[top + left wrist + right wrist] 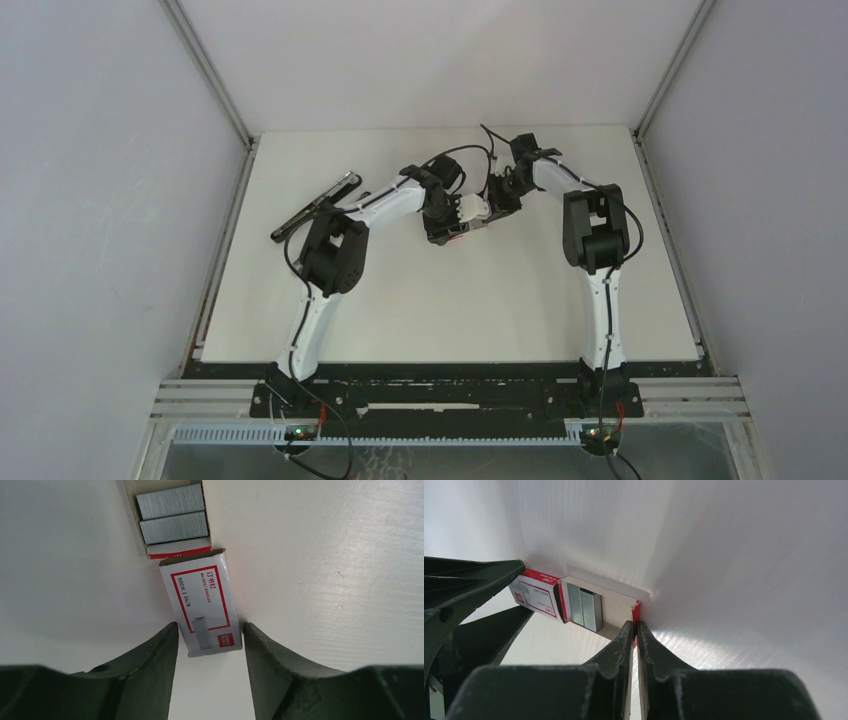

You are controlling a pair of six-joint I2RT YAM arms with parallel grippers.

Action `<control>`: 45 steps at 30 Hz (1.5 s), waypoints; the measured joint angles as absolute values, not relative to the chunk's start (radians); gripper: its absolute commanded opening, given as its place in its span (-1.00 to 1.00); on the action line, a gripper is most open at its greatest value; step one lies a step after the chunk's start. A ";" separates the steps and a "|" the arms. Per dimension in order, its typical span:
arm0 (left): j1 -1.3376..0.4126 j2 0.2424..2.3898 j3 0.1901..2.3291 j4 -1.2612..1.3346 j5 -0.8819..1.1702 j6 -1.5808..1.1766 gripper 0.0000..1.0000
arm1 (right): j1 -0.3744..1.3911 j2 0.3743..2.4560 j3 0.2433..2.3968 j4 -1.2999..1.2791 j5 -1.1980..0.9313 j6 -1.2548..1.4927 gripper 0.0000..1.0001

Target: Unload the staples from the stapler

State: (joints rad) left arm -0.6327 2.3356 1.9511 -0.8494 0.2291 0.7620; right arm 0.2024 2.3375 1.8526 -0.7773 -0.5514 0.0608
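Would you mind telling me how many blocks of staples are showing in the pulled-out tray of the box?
2. Both lie side by side in the cardboard tray: the nearer block towards the sleeve, the farther block beyond it. More may hide inside the sleeve.

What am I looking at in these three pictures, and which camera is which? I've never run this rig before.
Two robot arms are bolted at the near edge of a white table. The overhead picture looks down from behind them. The other two come from cameras on each wrist, with that arm's own dark fingers at the bottom. On the table lies a long black stapler, untouched, off to the left. Mid-table the arms work a small red-and-white staple box. The left gripper appears to clamp its printed sleeve. The right gripper is shut on the end wall of the inner tray, which is slid out and shows two grey staple strips.
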 measured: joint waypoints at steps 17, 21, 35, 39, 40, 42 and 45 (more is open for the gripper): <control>-0.633 2.336 1.951 -0.850 0.228 0.760 0.15 | 0.210 2.336 1.853 -0.777 -0.556 0.026 -0.89; -0.633 2.336 1.951 -0.850 0.228 0.760 0.10 | 0.212 2.336 1.853 -0.777 -0.556 0.024 -0.89; -0.635 2.336 1.951 -0.857 0.228 0.751 -0.04 | 0.229 2.336 1.853 -0.777 -0.555 0.025 -0.89; -0.636 2.336 1.951 -0.858 0.228 0.751 -0.04 | 0.229 2.336 1.853 -0.777 -0.556 0.025 -0.91; -0.636 2.336 1.951 -0.858 0.228 0.751 -0.04 | 0.229 2.336 1.853 -0.777 -0.556 0.025 -0.91; -0.636 2.336 1.951 -0.858 0.228 0.750 -0.03 | 0.229 2.336 1.853 -0.777 -0.556 0.022 -0.91; -0.636 2.336 1.951 -0.857 0.227 0.743 -0.02 | 0.229 2.336 1.853 -0.778 -0.557 0.016 -0.91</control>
State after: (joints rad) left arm -0.6357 2.3356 1.9511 -0.8574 0.2272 0.7433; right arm 0.2295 2.3360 1.8526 -0.7776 -0.5568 0.0162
